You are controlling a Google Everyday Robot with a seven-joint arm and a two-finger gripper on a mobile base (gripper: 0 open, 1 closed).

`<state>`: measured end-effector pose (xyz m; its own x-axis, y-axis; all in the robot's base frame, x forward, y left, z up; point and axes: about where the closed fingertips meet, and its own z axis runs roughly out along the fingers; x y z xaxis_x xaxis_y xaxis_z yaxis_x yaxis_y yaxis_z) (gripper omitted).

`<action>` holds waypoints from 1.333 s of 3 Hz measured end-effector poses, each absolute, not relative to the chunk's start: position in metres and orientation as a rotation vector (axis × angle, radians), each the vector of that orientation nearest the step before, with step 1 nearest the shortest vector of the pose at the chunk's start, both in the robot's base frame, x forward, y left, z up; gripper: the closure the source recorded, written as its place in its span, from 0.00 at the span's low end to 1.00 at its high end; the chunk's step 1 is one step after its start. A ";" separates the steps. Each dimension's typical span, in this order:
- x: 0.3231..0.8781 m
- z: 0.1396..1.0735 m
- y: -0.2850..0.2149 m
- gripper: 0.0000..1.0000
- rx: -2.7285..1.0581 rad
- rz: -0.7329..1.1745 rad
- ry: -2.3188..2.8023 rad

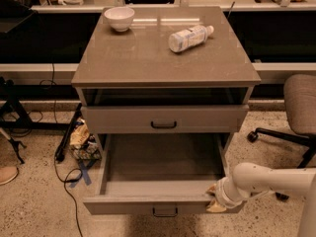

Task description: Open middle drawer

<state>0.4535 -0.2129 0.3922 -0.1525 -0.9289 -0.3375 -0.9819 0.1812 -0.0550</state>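
Note:
The middle drawer (123, 204) is the wide grey one below the top drawer. It stands pulled far out and its inside looks empty. Its small black bar handle (165, 212) shows at the lower edge of the front. My gripper (214, 199) is at the right end of that drawer's front panel, on a white arm that comes in from the right. It sits against the front right corner, well to the right of the handle.
The top drawer (164, 118) is slightly out, with a dark gap above it. A white bowl (119, 18) and a lying plastic bottle (189, 37) rest on the cabinet top (148, 58). An office chair (298, 107) stands at right. Cables and bags (81, 139) lie at left.

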 end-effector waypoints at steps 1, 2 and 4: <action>0.453 0.392 -0.212 0.04 -1.822 0.257 2.167; 0.453 0.391 -0.212 0.00 -1.823 0.259 2.167; 0.455 0.401 -0.217 0.00 -1.832 0.281 2.128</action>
